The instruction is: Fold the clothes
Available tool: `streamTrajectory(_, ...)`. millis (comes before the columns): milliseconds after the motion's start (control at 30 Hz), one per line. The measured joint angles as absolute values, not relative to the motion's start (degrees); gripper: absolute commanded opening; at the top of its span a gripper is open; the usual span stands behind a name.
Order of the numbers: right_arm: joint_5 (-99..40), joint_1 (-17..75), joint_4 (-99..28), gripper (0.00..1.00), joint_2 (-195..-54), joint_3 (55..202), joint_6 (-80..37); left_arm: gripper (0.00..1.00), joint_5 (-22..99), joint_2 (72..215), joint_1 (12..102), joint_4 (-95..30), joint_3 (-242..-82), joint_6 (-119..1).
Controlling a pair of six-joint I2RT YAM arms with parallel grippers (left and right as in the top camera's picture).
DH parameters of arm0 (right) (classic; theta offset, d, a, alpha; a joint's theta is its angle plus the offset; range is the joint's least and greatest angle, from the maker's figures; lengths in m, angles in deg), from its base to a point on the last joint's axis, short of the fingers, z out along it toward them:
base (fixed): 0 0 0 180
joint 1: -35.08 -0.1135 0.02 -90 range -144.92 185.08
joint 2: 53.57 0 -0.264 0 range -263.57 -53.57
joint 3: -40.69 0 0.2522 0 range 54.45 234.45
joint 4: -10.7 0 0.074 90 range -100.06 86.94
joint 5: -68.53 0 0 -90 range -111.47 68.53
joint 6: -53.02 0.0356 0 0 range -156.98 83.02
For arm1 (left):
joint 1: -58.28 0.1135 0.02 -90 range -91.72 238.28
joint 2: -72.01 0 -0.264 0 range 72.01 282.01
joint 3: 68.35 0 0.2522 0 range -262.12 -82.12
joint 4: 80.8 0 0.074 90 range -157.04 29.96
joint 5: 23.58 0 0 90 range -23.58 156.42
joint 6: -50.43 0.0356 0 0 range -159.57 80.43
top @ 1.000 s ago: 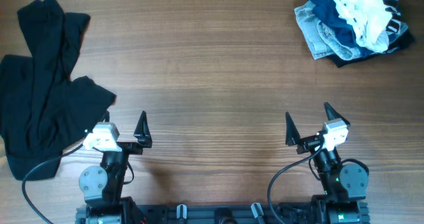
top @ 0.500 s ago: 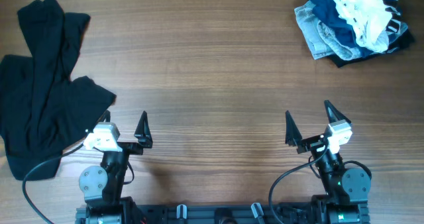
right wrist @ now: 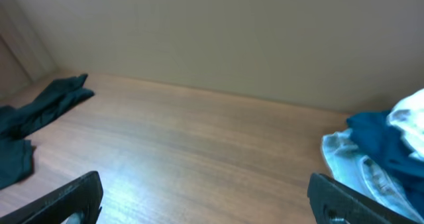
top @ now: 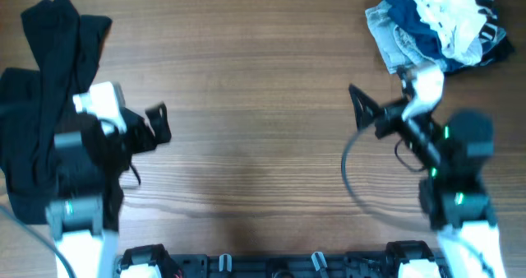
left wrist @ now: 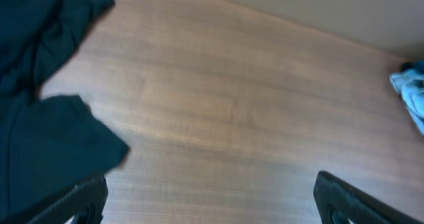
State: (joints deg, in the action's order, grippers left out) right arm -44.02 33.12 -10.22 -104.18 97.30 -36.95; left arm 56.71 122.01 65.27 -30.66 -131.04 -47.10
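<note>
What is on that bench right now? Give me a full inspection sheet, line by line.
Surface: wooden table, bare across the middle.
Job's things: black garment, crumpled and unfolded at the table's left edge, partly under the left arm.
Clutter: pile of garments in denim, blue, white and stripes, heaped at the far right corner.
Grippers: left gripper open and empty, beside the black garment; right gripper open and empty, near the pile.
Cables: black cable looping beside the right arm, clear of the clothes.
Surroundings: plain beige wall behind the table; nothing else seen.
</note>
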Motion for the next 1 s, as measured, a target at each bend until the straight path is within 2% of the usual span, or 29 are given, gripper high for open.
streamTrajectory(67,-45.1,33.1,-16.5,1.00,-111.7,103.8,-37.0,1.00,56.7,129.8,65.3,-25.8,-137.8,-47.1)
streamTrajectory(133,-46.3,33.1,-20.4,1.00,-121.0,110.2,-37.0,1.00,56.7,136.7,65.4,-26.4,-141.6,-47.1)
streamTrajectory(267,-48.9,33.1,-19.3,1.00,-133.2,111.9,-35.9,1.00,58.2,147.9,65.5,-29.0,-142.1,-47.1)
streamTrajectory(467,-52.5,33.1,-19.4,0.99,-138.4,111.9,-33.3,0.94,61.4,165.8,70.8,-31.6,-142.2,-48.0)
streamTrajectory(600,-53.0,33.1,-19.8,0.98,-138.4,111.9,-33.1,0.94,62.3,173.3,74.9,-33.8,-142.2,-48.5)
streamTrajectory(667,-53.0,33.1,-19.8,0.96,-138.4,111.9,-33.1,0.91,62.3,175.6,75.8,-34.3,-142.2,-48.5)
streamTrajectory(700,-53.0,33.1,-19.8,0.95,-138.4,111.9,-33.1,0.84,62.4,176.0,75.8,-34.5,-142.2,-48.6)
streamTrajectory(733,-53.0,33.1,-19.8,0.93,-138.4,111.9,-33.1,0.73,62.6,176.1,75.8,-34.7,-142.2,-48.7)
streamTrajectory(767,-53.0,33.1,-19.8,0.92,-138.4,111.9,-32.9,0.55,62.6,176.1,75.8,-35.1,-142.2,-48.6)
streamTrajectory(900,-53.0,33.1,-19.8,0.89,-138.4,111.9,-32.7,0.12,62.7,176.3,75.8,-35.6,-142.2,-49.1)
streamTrajectory(967,-53.0,33.1,-19.9,0.88,-138.4,111.9,-32.7,0.04,62.7,176.3,75.8,-35.6,-142.2,-49.4)
streamTrajectory(1000,-53.0,33.1,-19.9,0.88,-138.4,111.9,-32.7,0.04,62.8,176.3,75.7,-35.6,-142.2,-49.2)
